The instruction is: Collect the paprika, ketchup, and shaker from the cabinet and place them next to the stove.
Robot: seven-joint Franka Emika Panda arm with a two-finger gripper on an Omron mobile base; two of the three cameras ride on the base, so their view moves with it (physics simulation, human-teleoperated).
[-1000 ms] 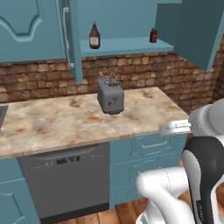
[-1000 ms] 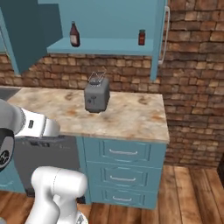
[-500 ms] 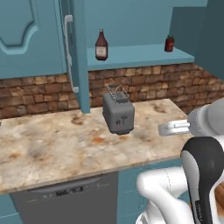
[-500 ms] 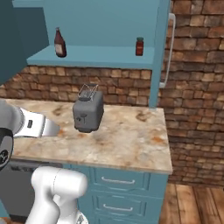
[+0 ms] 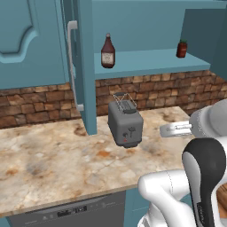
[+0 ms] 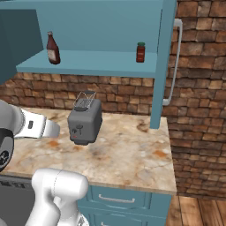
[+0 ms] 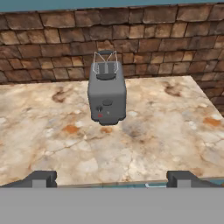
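Observation:
The teal cabinet (image 5: pixel 150 62) (image 6: pixel 97 59) stands open above the counter. On its shelf the ketchup (image 5: pixel 107 51) (image 6: pixel 53 47), a dark bottle with a white label, stands at the left, and the paprika (image 5: pixel 181 48) (image 6: pixel 141 52), a small red jar, at the right. The shaker and the stove are out of view. My gripper (image 7: pixel 111 179) is open, its two dark fingertips (image 7: pixel 40 178) wide apart with nothing between them. It hangs low in front of the counter edge, well below the shelf.
A grey toaster (image 5: pixel 125 124) (image 6: pixel 84 121) (image 7: pixel 107 94) sits on the marble counter (image 5: pixel 53 164) (image 6: pixel 128 154) under the shelf. An open cabinet door with a silver handle (image 5: pixel 73 66) (image 6: pixel 170 62) juts out. A brick wall backs the counter; a dishwasher (image 5: pixel 66 213) sits below.
The base has driven closer to the counter and cabinet, so the whole scene looms larger. The bottle, jar and toaster kept their places. The gripper stays open.

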